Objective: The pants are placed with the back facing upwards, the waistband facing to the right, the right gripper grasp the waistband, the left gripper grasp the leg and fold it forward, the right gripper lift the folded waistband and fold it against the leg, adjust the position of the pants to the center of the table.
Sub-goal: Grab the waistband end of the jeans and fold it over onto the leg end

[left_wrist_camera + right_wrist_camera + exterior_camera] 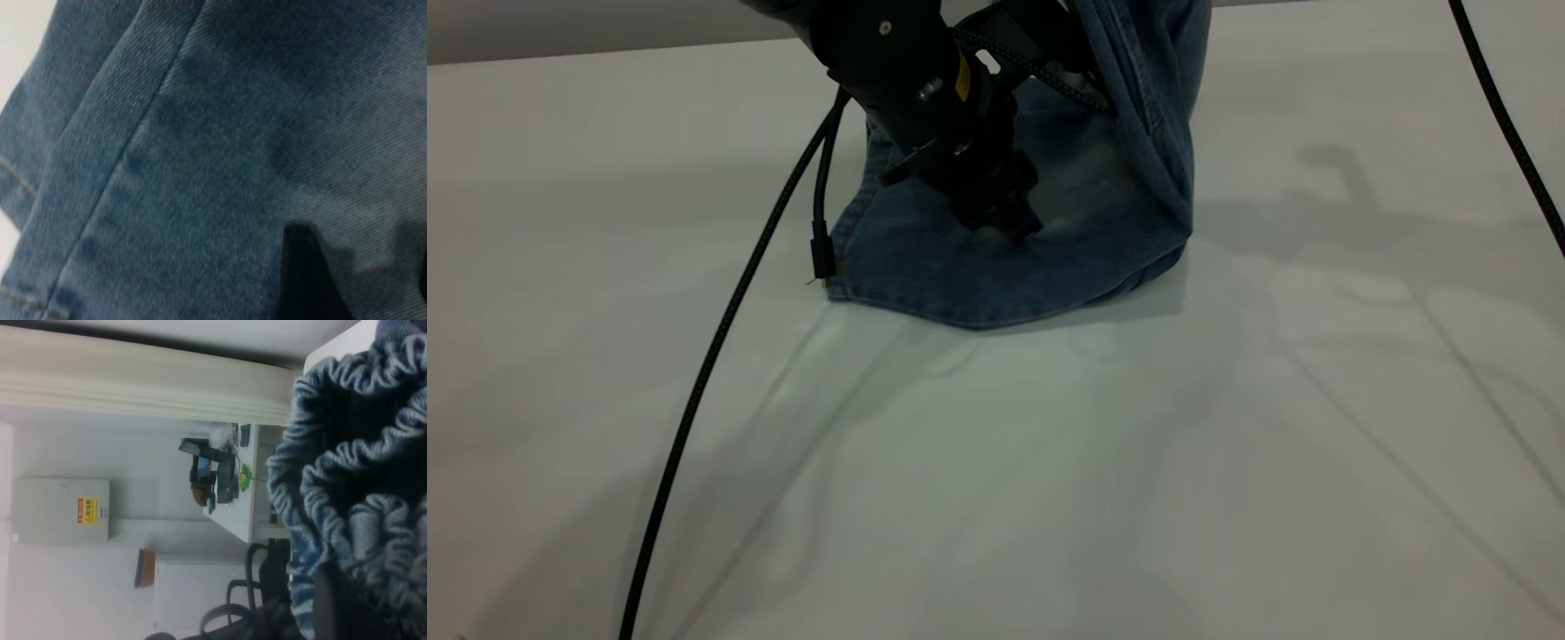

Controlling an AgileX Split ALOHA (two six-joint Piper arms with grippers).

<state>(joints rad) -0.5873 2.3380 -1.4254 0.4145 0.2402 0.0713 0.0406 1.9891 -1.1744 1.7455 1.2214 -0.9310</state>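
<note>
Blue washed denim takes up the far middle of the white desk [996, 480]: the pants [996, 276] lie with one part flat on the surface, while another part rises steeply at the right, lifted out past the upper edge of the exterior view. The flat part ends in a curved hem toward the near side, with a paler patch beside the raised fold.

Pressing down onto the flat denim is the left gripper [1000, 222], reaching in from the upper left with a small yellow mark on its body. Whether its fingers are spread or closed I cannot tell; its wrist view is filled with fabric, a seam, and one dark shape at the edge.

Up at the gathered elastic waistband [347, 473], the right wrist view shows ruffled denim bunched close in front of the camera, with a dark finger [327, 603] against it. I cannot tell how the right gripper's fingers stand.

Two black cables [720, 329] trail across the desk, one at each side.
</note>
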